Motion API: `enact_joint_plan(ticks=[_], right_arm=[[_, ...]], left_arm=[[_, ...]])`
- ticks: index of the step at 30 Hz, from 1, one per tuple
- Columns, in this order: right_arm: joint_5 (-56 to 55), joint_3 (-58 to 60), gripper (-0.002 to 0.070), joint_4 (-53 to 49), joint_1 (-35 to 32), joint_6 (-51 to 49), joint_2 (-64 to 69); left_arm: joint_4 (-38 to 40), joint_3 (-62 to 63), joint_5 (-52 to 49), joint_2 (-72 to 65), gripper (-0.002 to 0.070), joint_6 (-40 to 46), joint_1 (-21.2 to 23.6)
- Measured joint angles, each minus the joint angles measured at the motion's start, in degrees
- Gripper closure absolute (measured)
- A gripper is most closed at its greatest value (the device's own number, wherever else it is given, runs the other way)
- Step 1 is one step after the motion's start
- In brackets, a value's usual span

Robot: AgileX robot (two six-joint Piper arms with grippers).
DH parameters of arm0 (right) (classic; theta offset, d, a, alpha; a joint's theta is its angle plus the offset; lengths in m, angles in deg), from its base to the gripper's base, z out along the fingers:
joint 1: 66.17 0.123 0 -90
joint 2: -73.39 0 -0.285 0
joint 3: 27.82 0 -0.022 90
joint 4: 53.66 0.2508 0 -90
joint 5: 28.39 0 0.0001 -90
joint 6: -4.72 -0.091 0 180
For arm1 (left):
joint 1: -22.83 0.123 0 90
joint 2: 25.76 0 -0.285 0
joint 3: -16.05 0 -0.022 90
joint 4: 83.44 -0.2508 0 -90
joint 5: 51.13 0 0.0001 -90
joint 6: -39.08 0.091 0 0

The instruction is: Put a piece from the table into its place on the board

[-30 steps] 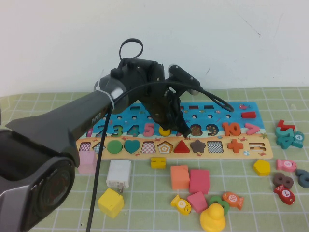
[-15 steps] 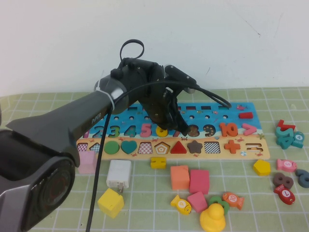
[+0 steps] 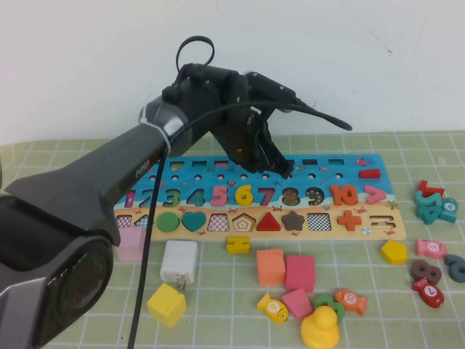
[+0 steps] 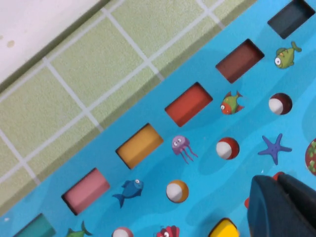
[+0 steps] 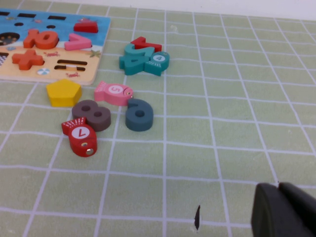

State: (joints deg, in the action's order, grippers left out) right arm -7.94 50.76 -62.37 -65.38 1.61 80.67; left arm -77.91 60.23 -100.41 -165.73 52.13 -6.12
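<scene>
The piece, a yellow "6" [image 3: 244, 195], lies flat in the digit row of the board [image 3: 320, 169], between the pink 5 and the red 7. My left gripper [image 3: 285, 169] hangs shut and empty just above the board's blue top, behind and to the right of the piece and apart from it. In the left wrist view its fingertips [image 4: 276, 186] are pressed together over the blue board [image 4: 207, 168], with an edge of the yellow piece [image 4: 224, 230] beside them. My right gripper [image 5: 278, 190] is shut over the green mat, to the right of the board.
Loose pieces lie in front of the board: a white block [image 3: 179, 262], yellow cube [image 3: 166, 305], orange cube [image 3: 270, 266], pink cube [image 3: 299, 273] and yellow duck [image 3: 320, 329]. On the right lie a yellow pentagon [image 3: 394, 251], teal numerals [image 3: 434, 205] and a red fish [image 5: 80, 136].
My left gripper has risen and drawn back from the digit row. The yellow 6 it partly covered now shows whole in its slot.
</scene>
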Motion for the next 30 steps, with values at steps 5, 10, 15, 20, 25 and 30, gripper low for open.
enact_joint_plan(ticks=[5,10,15,20,25,30], right_arm=[[0.0,0.0,0.0678,0.0,0.0,0.0,0.0],[0.0,0.0,0.0678,0.0,0.0,0.0,0.0],[0.0,0.0,0.0678,0.0,0.0,0.0,0.0],[0.0,0.0,0.0678,0.0,0.0,0.0,0.0],[0.0,0.0,0.0678,0.0,0.0,0.0,0.0],[0.0,0.0,0.0678,0.0,0.0,0.0,0.0]], left_arm=[[-0.3,0.1,-1.5,0.0,0.0676,-0.4,0.0],[-1.3,0.4,-2.2,0.8,0.0676,0.5,0.0],[-1.7,0.1,-4.9,7.0,0.0676,3.8,0.0],[-1.7,-5.9,-5.4,17.7,0.0676,4.9,0.0],[1.2,-20.6,-1.2,31.5,0.0676,5.6,0.0],[5.4,-38.4,7.7,45.6,0.0676,6.1,-0.1]])
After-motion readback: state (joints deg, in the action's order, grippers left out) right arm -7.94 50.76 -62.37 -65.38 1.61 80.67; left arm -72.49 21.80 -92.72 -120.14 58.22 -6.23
